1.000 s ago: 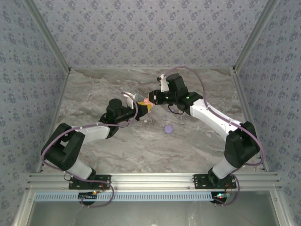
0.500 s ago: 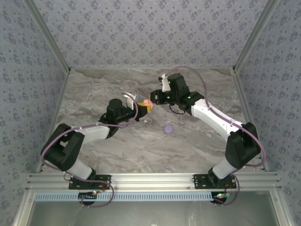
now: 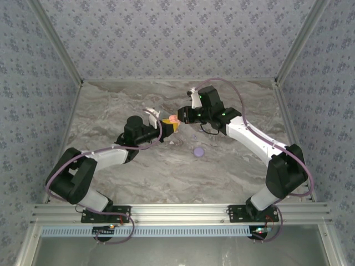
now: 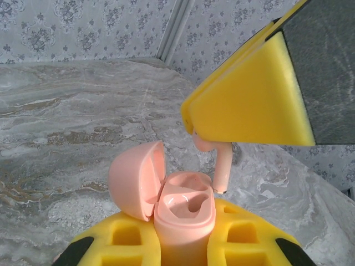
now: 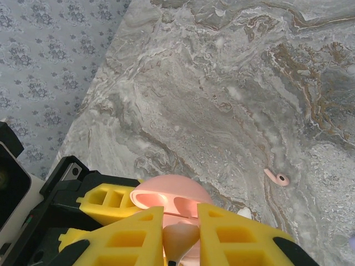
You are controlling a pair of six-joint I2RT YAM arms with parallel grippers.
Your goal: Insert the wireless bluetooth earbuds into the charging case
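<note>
My left gripper (image 4: 183,243) is shut on the pink charging case (image 4: 183,217), held upright with its lid (image 4: 133,180) swung open to the left. Both sockets are bare. My right gripper (image 5: 180,239) is shut on a pale pink earbud (image 5: 178,234). From the left wrist, that earbud (image 4: 223,169) hangs stem down just above the case's right rim, under the right gripper's yellow pads (image 4: 249,105). A second pink earbud (image 5: 276,177) lies loose on the marble. From above, the two grippers meet at the case (image 3: 173,119) mid-table.
A purple disc (image 3: 198,151) lies flat on the marble table (image 3: 233,166), just in front of the grippers. A small white bit (image 5: 244,212) sits near the case in the right wrist view. Patterned walls close in the back and both sides.
The left gripper has barely moved, and the case is still in the same place. Both grips are unchanged.
</note>
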